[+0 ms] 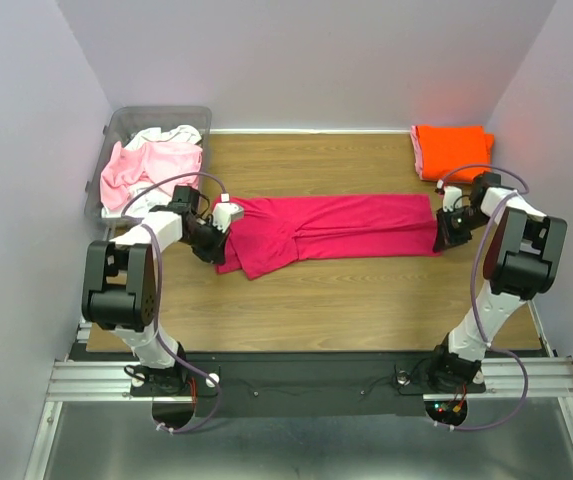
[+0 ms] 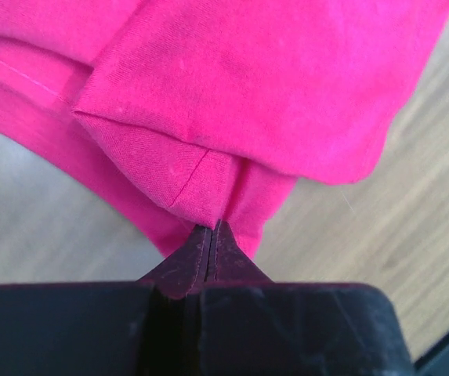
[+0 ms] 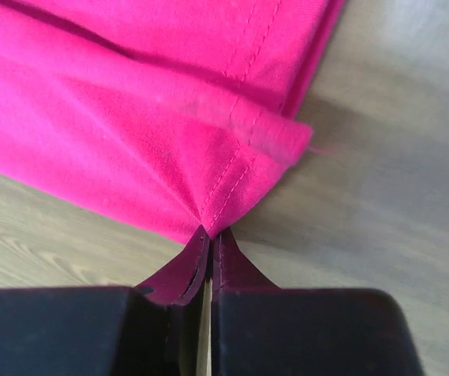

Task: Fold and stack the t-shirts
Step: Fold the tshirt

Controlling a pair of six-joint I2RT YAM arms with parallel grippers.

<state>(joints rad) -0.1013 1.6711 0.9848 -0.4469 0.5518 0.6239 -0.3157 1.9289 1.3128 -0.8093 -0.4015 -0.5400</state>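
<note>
A deep magenta t-shirt [image 1: 331, 228] lies folded into a long strip across the middle of the wooden table. My left gripper [image 1: 218, 240] is shut on its left end; in the left wrist view the fabric [image 2: 232, 102] bunches into the closed gripper [image 2: 212, 227]. My right gripper [image 1: 444, 232] is shut on the right end, and the hemmed corner [image 3: 208, 141] is pinched in the right gripper [image 3: 211, 233]. A folded orange t-shirt [image 1: 451, 150] rests at the back right. Pale pink and white t-shirts [image 1: 151, 165] fill the bin.
A clear plastic bin [image 1: 126, 125] stands at the back left corner against the wall. Walls close in the table on the left, back and right. The black mounting rail [image 1: 306, 375] runs along the near edge.
</note>
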